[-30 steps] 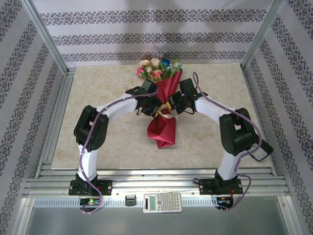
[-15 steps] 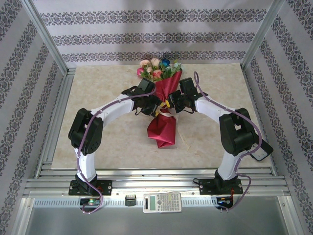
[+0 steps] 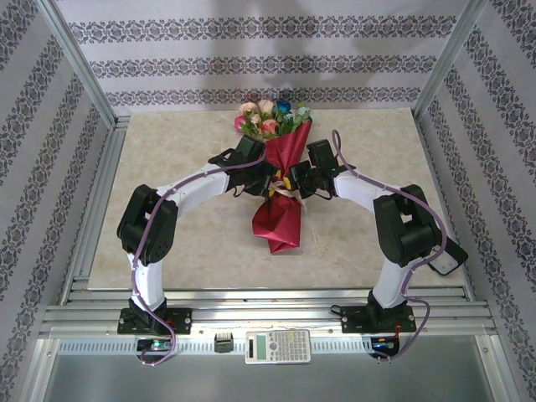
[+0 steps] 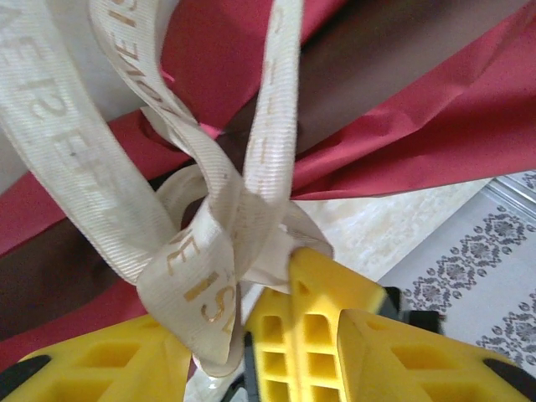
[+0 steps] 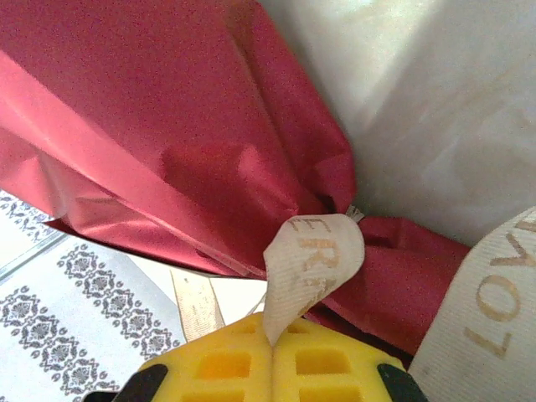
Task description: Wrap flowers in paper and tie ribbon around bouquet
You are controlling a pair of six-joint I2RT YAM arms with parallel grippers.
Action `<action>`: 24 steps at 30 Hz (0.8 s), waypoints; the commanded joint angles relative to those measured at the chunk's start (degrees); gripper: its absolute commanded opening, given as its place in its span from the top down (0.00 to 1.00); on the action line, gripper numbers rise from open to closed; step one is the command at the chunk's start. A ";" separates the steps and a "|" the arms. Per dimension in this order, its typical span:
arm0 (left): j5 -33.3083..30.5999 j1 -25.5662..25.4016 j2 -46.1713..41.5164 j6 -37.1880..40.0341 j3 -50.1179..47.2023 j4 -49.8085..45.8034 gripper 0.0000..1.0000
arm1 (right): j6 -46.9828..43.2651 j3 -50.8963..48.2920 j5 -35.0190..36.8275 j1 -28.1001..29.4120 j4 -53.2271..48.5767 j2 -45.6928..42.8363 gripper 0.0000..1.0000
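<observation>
Right gripper [image 5: 272,356] is pinching a ribbon [image 5: 314,260] end, jaws fully together on it. Left gripper [image 4: 222,339] is at the ribbon's other run just below the knot, jaws about half open with the folded strand in the gap. Both are working at the bouquet [image 3: 280,172] waist, one on each side. Ribbon is handling as limp flat webbing: light, no stiffness, twisting easily, and likely sliding through the pads if pulled at an angle. Best hold is looking like close to the knot, flat face to the pads. Knot is sitting loose against the paper [image 4: 435,126], not cinched yet by my read. Paper is thin and creasing, so hard pulls are risking tears or a crushed cone. Bouquet is lying on the table [image 3: 184,234], mid-surface, flowers [image 3: 270,117] pointing at the far wall, flared paper end toward the arms.
</observation>
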 commanded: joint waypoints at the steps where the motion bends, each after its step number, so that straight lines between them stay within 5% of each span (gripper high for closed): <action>1: -0.47 0.28 1.51 -2.40 1.66 1.49 0.51 | 1.34 -1.01 -0.96 -0.18 2.07 -2.62 1.00; 24: 2.40 1.69 7.32 -5.67 5.40 3.82 0.49 | 4.04 -5.33 -3.04 -0.05 8.55 -4.38 1.00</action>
